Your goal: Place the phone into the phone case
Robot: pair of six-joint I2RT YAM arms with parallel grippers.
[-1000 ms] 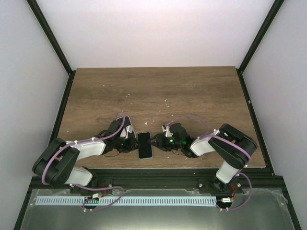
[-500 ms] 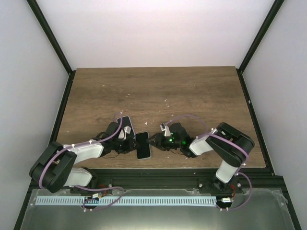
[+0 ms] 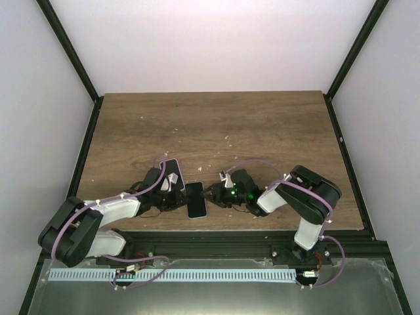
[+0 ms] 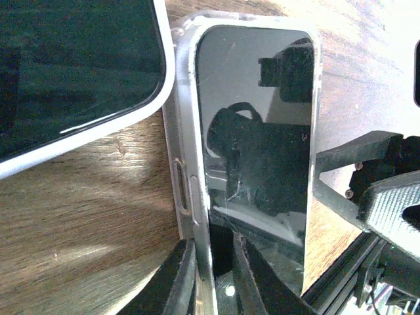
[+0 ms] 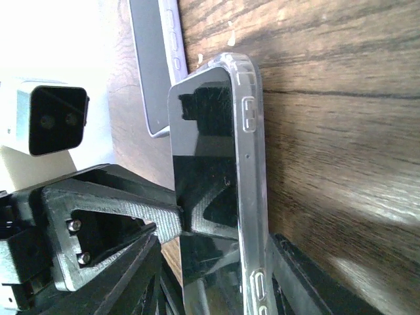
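The phone case (image 3: 195, 200), clear-rimmed with a glossy dark face, lies near the table's front edge between both grippers. The phone (image 3: 172, 172), with a lavender rim and dark screen, lies bare just left of and behind it, outside the case. My left gripper (image 3: 181, 199) is shut on the case's side rim (image 4: 197, 197), one finger outside and one inside, with the phone (image 4: 72, 65) at upper left. My right gripper (image 3: 211, 194) is open around the case's other end (image 5: 246, 164). Its right finger (image 5: 295, 275) is at the rim, and a gap shows by its left finger (image 5: 134, 269). The phone (image 5: 154, 65) lies beyond.
The table's front edge (image 3: 216, 230) and the dark base rail run just in front of both grippers. Small pale crumbs (image 3: 227, 139) dot the wood mid-table. The bare wooden table (image 3: 216, 118) stretches far behind the phone and case.
The case and both grippers have shifted slightly left. The left arm has swung further left. More of the phone shows beside the left gripper.
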